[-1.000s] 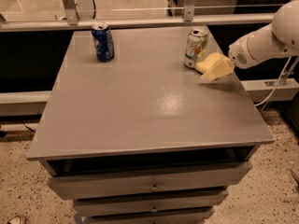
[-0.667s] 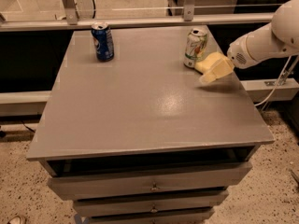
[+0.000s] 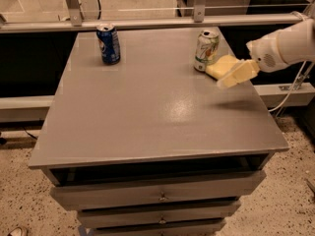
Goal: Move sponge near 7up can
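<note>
**Sponge beside the 7up can, claw just off its near-right edge**

The sponge (image 3: pixel 219 65) lies flat on the grey worktop (image 3: pixel 147 112), at the foot of the 7up can (image 3: pixel 206 49). It is either touching the can or a hair apart from it; I cannot tell which. The can stands upright near the far right corner. A dark blue can (image 3: pixel 108 44) stands well apart at the far left and plays no part here.

The claw (image 3: pixel 231 77) reaches in from the right edge of the view on the white arm (image 3: pixel 285 48). It points down and toward the camera-left, and its tip overlaps the sponge's near-right end. A soft shadow on the worktop below and nearer the camera suggests the claw hangs above the surface rather than resting on it. The claw is not pinching the sponge, but I cannot tell whether it is spread or pressed together, because the pale foam and the pale claw merge where they meet.

The order is what matters: can, then sponge, then claw, running from far-left to near-right. The sponge's visible length appears to follow that same diagonal, though its near end is hidden. Judged from this layout, the placing looks essentially done. Any withdrawal is safest up and back toward the right, away from the can, so that nothing drags the sponge or tips the can.
</note>
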You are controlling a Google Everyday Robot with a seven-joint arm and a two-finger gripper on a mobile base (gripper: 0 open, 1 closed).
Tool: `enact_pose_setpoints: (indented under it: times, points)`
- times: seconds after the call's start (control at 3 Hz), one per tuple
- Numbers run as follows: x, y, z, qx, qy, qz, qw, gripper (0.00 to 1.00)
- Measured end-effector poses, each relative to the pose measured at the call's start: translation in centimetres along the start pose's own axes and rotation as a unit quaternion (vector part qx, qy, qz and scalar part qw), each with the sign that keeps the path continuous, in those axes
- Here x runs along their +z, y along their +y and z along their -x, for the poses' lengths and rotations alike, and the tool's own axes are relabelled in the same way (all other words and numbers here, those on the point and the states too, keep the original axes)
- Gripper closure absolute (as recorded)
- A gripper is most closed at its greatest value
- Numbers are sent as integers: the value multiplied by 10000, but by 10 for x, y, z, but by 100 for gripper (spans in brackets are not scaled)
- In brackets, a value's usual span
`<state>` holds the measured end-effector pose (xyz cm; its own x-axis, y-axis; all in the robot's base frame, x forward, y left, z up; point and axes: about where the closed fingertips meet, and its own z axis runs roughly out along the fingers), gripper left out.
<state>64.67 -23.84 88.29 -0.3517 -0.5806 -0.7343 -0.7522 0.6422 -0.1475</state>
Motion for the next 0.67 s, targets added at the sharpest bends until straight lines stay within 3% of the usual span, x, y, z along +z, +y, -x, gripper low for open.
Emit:
enact_pose_setpoints:
  times: [0.33, 0.67]
  points:
    - [-56, 28, -12, -108, -521, 382, 9978, 0]
    - [-65, 30, -18, -109, -574, 411, 9974, 0]
